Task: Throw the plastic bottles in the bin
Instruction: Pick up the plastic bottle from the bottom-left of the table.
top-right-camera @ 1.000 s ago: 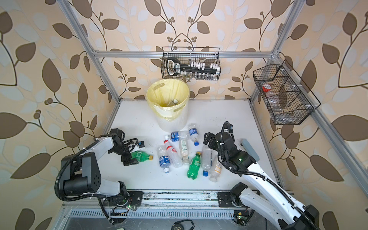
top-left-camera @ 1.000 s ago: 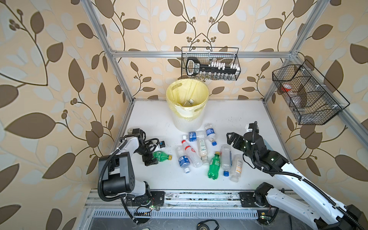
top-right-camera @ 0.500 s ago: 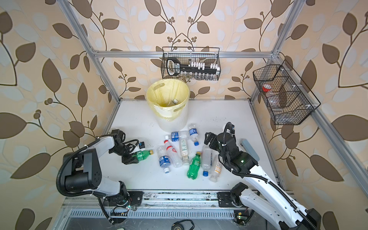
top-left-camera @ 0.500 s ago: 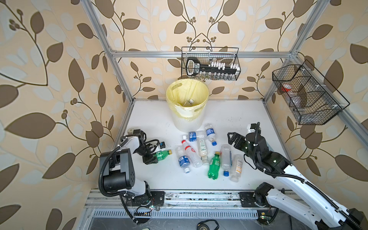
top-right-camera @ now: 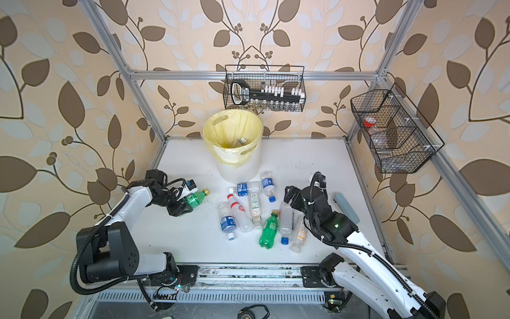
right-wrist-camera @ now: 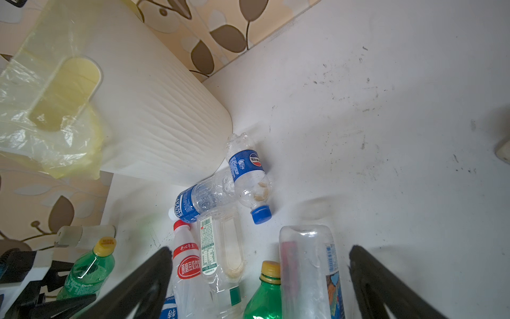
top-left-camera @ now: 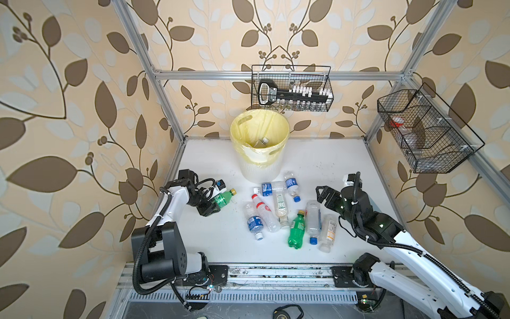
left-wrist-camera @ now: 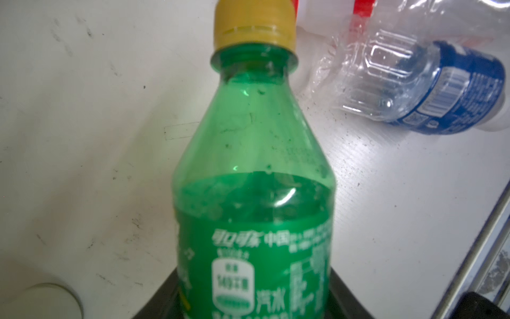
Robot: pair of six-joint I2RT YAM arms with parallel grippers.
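Note:
My left gripper (top-left-camera: 216,205) (top-right-camera: 187,206) (left-wrist-camera: 254,303) is shut on the label part of a green bottle (top-left-camera: 224,198) (top-right-camera: 195,199) (left-wrist-camera: 254,179) with a yellow cap, at the table's left side. Several more plastic bottles (top-left-camera: 278,210) (top-right-camera: 252,205) lie in a loose pile in front of the bin (top-left-camera: 259,168) (top-right-camera: 239,169) (right-wrist-camera: 154,124), which holds one bottle (top-left-camera: 261,141). My right gripper (top-left-camera: 327,197) (top-right-camera: 293,196) (right-wrist-camera: 260,250) hangs open over the pile's right side, above a clear bottle (right-wrist-camera: 306,262) and a second green bottle (top-left-camera: 296,229) (right-wrist-camera: 265,298).
Two black wire baskets hang on the frame: one (top-left-camera: 292,88) above the bin, one (top-left-camera: 425,129) at the right wall. A grey-blue flat object (top-right-camera: 346,207) lies by the right arm. Aluminium posts and wallpapered walls close in the table's left, back and right.
My left gripper has shut on the green bottle and shifted it a little toward the back, cap end raised. The right gripper has barely moved and stays open.

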